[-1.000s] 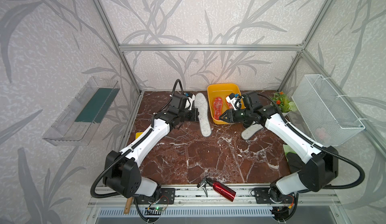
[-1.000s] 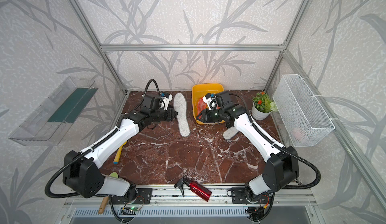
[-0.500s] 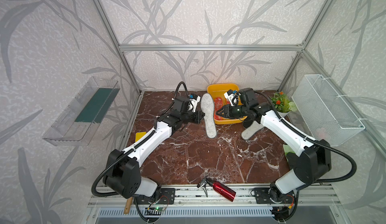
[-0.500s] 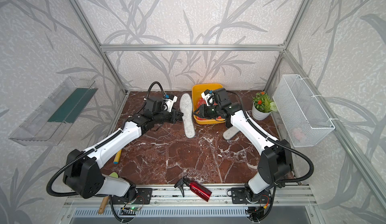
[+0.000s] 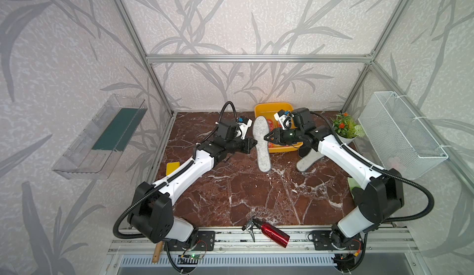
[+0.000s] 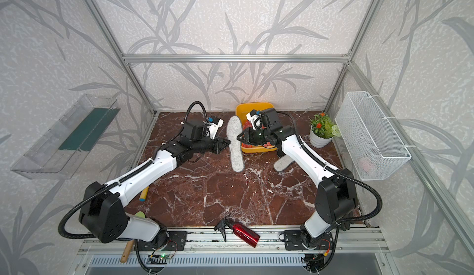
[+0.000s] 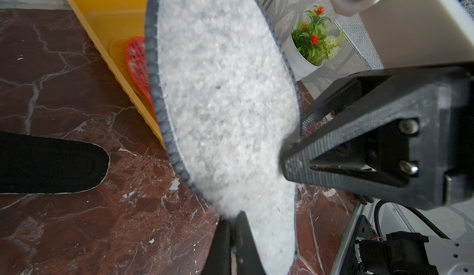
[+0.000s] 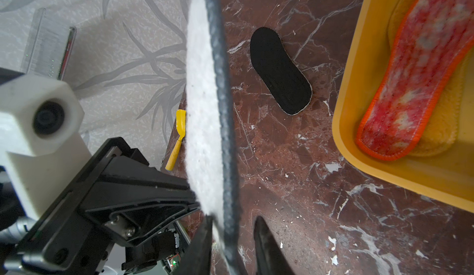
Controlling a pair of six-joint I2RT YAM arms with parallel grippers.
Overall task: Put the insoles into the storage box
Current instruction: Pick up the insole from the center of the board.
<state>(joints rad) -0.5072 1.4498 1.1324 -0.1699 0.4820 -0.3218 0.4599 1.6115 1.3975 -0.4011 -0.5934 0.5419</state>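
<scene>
The grey felt insole (image 5: pixel 262 148) hangs on edge between the left gripper (image 5: pixel 254 143) and the right gripper (image 5: pixel 266 137), walling off the left side of the storage box (image 5: pixel 272 105). A second grey insole (image 5: pixel 306 161) lies near right of the box, and a potted plant (image 5: pixel 345 130) stands far right. The middle of the counter (image 5: pixel 243 191) is open, with a spray bottle (image 5: pixel 272 232) at its near edge.

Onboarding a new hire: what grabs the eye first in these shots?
A grey insole held up, centre back, pinched by the left gripper, with the right gripper straddling its opposite edge. Just behind, the yellow box with a red insole inside.
</scene>
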